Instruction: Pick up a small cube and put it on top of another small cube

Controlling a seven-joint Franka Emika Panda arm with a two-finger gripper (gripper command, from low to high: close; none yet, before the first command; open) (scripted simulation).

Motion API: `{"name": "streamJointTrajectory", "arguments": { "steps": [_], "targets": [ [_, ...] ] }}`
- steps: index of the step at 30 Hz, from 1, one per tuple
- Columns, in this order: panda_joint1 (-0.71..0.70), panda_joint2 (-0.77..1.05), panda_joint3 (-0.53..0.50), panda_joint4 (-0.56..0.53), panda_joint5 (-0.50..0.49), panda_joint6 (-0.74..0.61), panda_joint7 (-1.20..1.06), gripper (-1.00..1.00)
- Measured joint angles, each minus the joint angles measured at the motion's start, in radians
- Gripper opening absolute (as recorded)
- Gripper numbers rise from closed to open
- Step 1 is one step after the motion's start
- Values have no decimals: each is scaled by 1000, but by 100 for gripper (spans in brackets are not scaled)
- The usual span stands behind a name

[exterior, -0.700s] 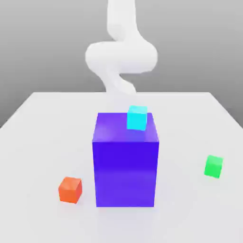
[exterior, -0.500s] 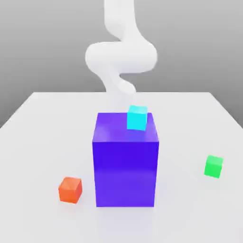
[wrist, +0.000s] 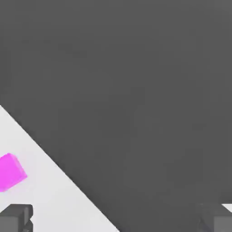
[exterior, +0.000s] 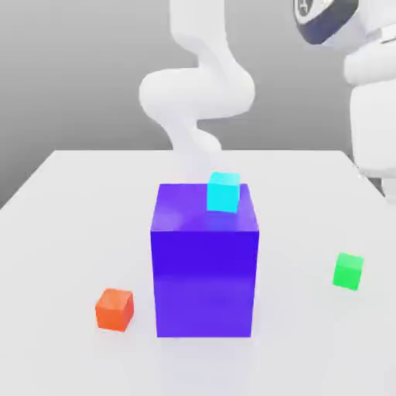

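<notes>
Right now the white arm (exterior: pixel 197 93) rises behind a tall blue block (exterior: pixel 204 263) that stands in the middle of the pale worktop (exterior: pixel 69 209). A small cyan cube (exterior: pixel 224 192) sits on the block's top face, near its far edge on the exterior view's right. On the worktop itself, a small orange cube (exterior: pixel 114 309) lies near the block's lower corner on the exterior view's left, apart from it, and a small green cube (exterior: pixel 348 271) lies well apart on the exterior view's right. More of the arm's white body fills the upper corner on that same side, with a dark-ringed joint at the top.

From the hand view, the claw (wrist: pixel 116 218) is spread wide: its two dark fingertips (wrist: pixel 16 217) stand far apart with nothing between them. A small magenta cube (wrist: pixel 10 171) lies on the worktop just beside one fingertip, and dark ground lies beyond the worktop's edge.
</notes>
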Motion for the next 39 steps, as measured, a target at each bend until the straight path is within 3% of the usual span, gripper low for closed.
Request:
{"name": "streamJointTrajectory", "arguments": {
  "steps": [11,15,16,22,27,34,39],
  "targets": [
    [107,406,67,73,-114,75,-156,0],
    [139,552,42,107,-156,166,-146,0],
    [144,573,36,112,-161,182,-143,-100],
    [146,583,34,115,-162,188,-143,-100],
    [126,450,65,77,-128,93,-165,-100],
    [184,234,104,-160,-147,114,-98,-100],
    [213,77,153,-343,-107,147,-85,-100]
  ]
}}
